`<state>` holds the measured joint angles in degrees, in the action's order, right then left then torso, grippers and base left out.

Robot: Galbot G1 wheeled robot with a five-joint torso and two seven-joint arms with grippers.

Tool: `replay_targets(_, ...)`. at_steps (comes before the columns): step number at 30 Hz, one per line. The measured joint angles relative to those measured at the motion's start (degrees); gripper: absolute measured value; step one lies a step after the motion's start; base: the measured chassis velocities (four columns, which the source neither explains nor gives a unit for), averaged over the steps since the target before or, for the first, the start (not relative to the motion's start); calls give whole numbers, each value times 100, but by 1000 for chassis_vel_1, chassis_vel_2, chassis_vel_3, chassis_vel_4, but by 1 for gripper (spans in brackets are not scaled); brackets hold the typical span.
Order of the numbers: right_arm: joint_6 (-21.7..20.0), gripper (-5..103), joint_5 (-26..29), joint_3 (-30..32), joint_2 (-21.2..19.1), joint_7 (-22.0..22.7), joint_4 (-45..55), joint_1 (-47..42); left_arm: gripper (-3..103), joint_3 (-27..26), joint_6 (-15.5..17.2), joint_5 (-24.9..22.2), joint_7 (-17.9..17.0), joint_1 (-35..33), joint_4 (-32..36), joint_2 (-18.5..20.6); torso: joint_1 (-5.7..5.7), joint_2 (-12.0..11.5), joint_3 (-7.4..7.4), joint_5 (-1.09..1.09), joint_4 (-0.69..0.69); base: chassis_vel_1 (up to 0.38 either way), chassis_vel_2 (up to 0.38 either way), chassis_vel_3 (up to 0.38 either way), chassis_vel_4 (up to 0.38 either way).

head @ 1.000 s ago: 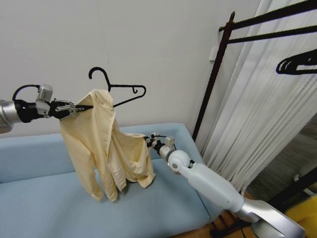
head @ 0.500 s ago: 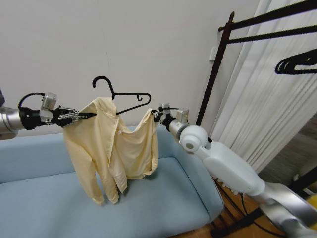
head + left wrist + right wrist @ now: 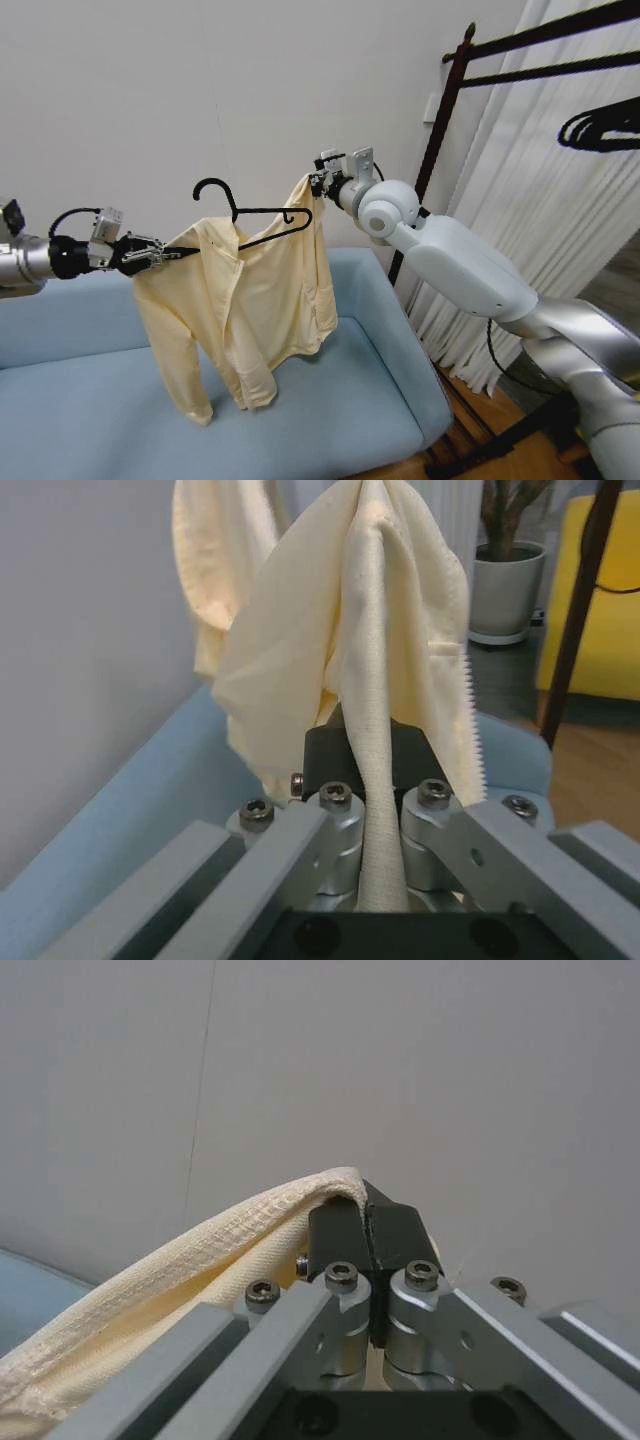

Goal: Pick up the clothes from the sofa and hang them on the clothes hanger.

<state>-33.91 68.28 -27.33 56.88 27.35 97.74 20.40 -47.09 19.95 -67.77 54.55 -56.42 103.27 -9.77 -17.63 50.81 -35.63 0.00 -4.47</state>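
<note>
While the yellow shirt (image 3: 255, 300) hangs spread above the sofa (image 3: 90, 420) (a black hanger (image 3: 265, 211) at its collar), the left gripper (image 3: 172, 252) and right gripper (image 3: 314, 185) each have fingers pinched on one shoulder.

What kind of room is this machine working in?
Probably a home living room, or a mock-up of one: a pale blue sofa, a dark clothes rack beside a white curtain, and a potted plant.

Hanger (image 3: 270, 210): left shoulder buried under shirt (image 3: 250, 310), so hook and right bar alone are traceable. Left hand (image 3: 180, 253): pads (image 3: 322, 755) largely covered by clamped cloth fold. Left arm (image 3: 20, 262) cut by picture edge. Rack (image 3: 440, 130) top and second hanger (image 3: 597, 130) cropped at right edge.
</note>
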Motion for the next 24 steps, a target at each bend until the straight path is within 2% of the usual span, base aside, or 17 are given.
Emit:
replay_targets(7,-137,0,100,-253,5,28,83,398,2,49,75,198,-486,5,39,-81,1,0,0,0,0,0,0,0,0)
replay_targets(13,-247,0,341,-501,246,240,204,859,2,121,169,268,-863,14,222,-188,1,0,0,0,2,0,0,0,0)
replay_targets(19,-306,0,521,-653,425,409,218,1075,2,150,254,278,-1068,12,356,-347,1,0,1,-1,1,0,0,0,0)
replay_targets(24,-307,0,537,-715,359,443,191,1100,2,133,334,330,-1179,-26,400,-408,1,0,0,-1,1,0,0,0,0)
